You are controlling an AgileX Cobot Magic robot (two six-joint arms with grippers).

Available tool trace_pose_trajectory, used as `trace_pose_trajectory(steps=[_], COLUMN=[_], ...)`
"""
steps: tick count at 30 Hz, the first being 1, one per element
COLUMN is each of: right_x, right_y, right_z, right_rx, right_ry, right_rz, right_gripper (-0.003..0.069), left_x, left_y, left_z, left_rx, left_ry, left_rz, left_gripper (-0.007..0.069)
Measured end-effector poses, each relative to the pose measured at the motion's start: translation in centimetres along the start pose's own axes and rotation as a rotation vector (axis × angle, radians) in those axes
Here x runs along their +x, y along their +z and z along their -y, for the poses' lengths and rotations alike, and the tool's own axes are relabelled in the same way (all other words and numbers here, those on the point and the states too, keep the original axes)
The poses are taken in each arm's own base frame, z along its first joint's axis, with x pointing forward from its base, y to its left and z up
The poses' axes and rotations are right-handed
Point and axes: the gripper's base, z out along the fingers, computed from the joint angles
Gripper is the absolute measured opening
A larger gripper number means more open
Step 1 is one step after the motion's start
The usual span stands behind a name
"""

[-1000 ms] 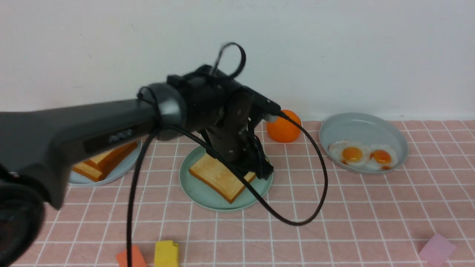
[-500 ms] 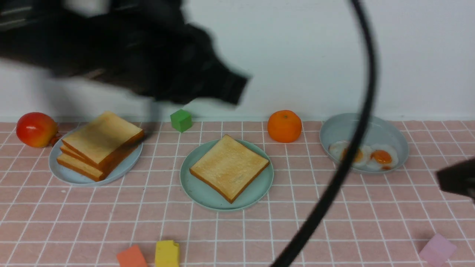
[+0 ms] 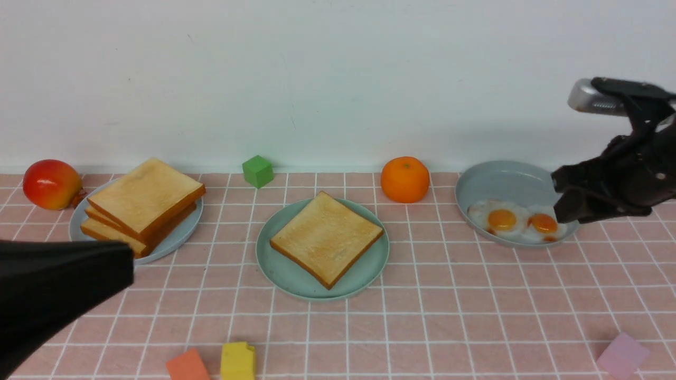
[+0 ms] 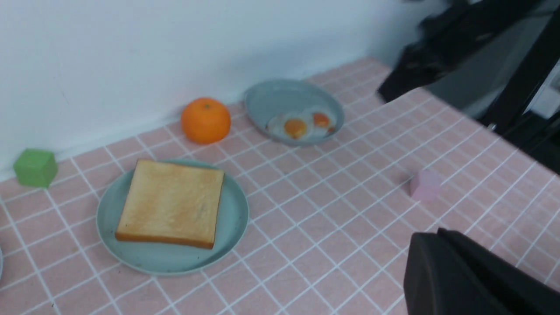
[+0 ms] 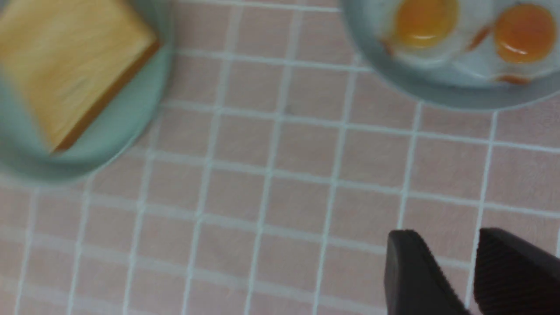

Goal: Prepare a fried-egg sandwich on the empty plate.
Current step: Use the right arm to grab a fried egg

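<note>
**Toast on plate, eggs in dish**

One toast (image 3: 326, 238) lies flat on the plate (image 3: 274, 269) at mid-bench (image 3: 433, 295), its corners near the rim. The eggs (image 3: 520, 221) lie in the dish (image 3: 507, 179) to the right, with bare bench between. The right hand (image 3: 559, 199) hangs by the dish's right rim, its fingers (image 5: 420, 271) narrowly apart and empty. The left hand (image 4: 437, 262) shows as a dark mass, so its grip cannot be told.

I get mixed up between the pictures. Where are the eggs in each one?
Front view: eggs in the grey dish, at right.
Left wrist view: in the dish beside the orange, at.
Right wrist view: in the dish, across tiles from the toast, at.
Shared landmark: toast on the green plate.
</note>
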Motion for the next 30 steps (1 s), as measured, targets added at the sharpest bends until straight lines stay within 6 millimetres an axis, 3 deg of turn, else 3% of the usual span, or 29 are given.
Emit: trace_pose_trajectory(steps=[7, 14, 23, 30], right_x=[-3.9, -6.0, -6.5, -6.3], right_y=[6.4, 10.7, 13.5, 14.4], right_z=[2.8, 4.2, 5.0, 5.2], right_rx=[-0.006, 0.018, 0.023, 0.020], right_ry=[0.100, 0.124, 0.137, 0.147], right_rz=[-0.041, -0.050, -0.068, -0.081], right_gripper=[0.0311, 0.0364, 0.0368, 0.0368], left_x=[0.0, -0.1, -0.4, -0.4], left_y=[0.4, 0.7, 0.7, 0.7], left_z=[0.0, 0.0, 0.1, 0.1], left_rx=[0.000, 0.001, 0.010, 0.011], left_ry=[-0.002, -0.001, -0.001, -0.001], left_rz=[-0.003, 0.003, 0.041, 0.045], left_gripper=[-0.0013, -0.0013, -0.0013, -0.0013])
